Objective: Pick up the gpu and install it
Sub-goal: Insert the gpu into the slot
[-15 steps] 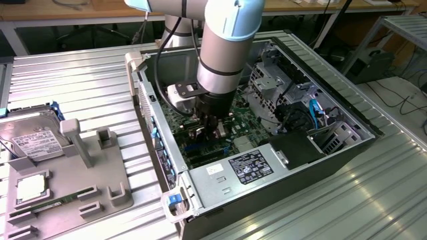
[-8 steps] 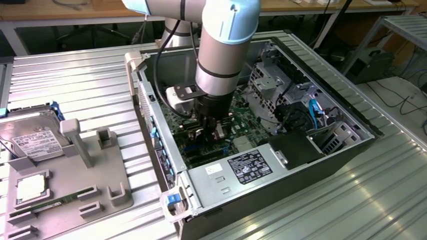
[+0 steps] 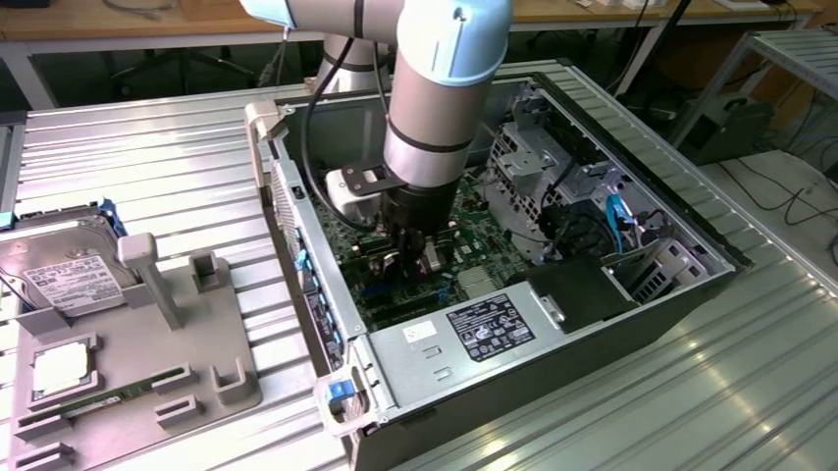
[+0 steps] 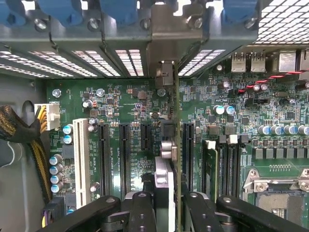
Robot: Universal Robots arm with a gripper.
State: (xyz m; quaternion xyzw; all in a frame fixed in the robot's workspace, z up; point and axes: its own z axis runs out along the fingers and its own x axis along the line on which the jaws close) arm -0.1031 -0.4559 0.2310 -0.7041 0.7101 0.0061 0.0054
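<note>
Holding the gpu (image 4: 175, 145) tight on its edge inside the pc case (image 3: 681, 294), the gripper (image 4: 164, 203) should, I think, keep it straight & right over the slot (image 4: 188, 150) on the green board (image 4: 130, 104), pushing down gently.

No wording can be read with certainty. The hard drive (image 3: 59, 270) and the power supply (image 3: 504, 329) carry printed labels, and the motherboard (image 4: 130, 104) bears tiny white lettering, all too small to read.
</note>
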